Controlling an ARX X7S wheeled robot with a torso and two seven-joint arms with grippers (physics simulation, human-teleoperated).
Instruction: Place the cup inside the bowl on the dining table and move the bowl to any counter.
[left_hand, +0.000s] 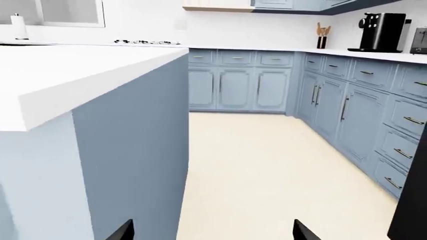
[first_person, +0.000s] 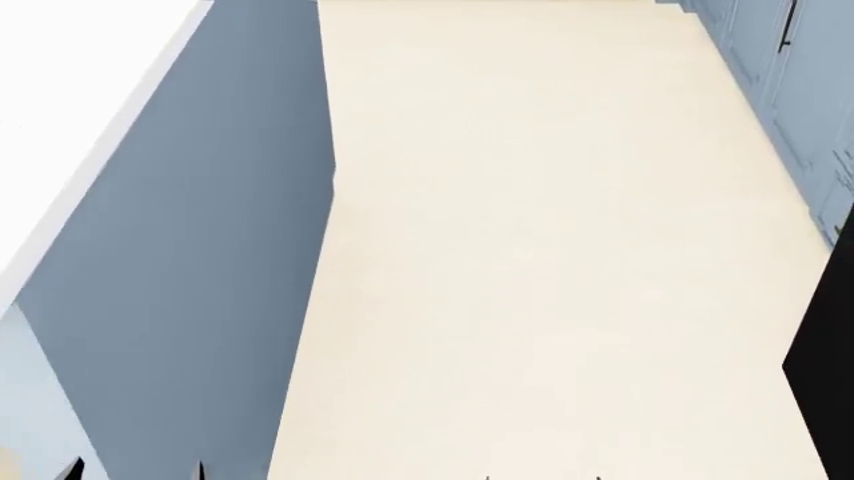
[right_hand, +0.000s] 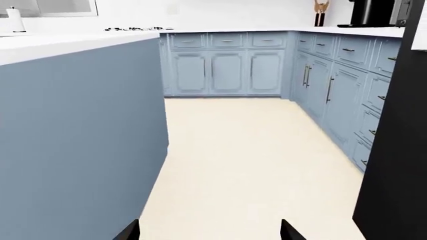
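Neither the cup nor the bowl shows in any of the three views, so where they lie cannot be told from here; judging by that, the task is at its travelling stage, with the robot facing an open stretch of cream floor (first_person: 561, 230) between a white-topped blue island (left_hand: 73, 75) and a run of blue cabinets (right_hand: 227, 65). Both arms are held low and forward, cameras looking level across the kitchen. On the left gripper (left_hand: 213, 232) only two dark fingertips show at the frame edge, set well apart with nothing between them, so it stands wide and empty; the right gripper (right_hand: 210, 231) reads the same way, tips spread and bare. A black coffee machine (left_hand: 381, 32) stands on the far counter (left_hand: 360, 52). The next move, I judge, calls for turning the base until the dining table and its bowl come into sight, before either arm reaches.
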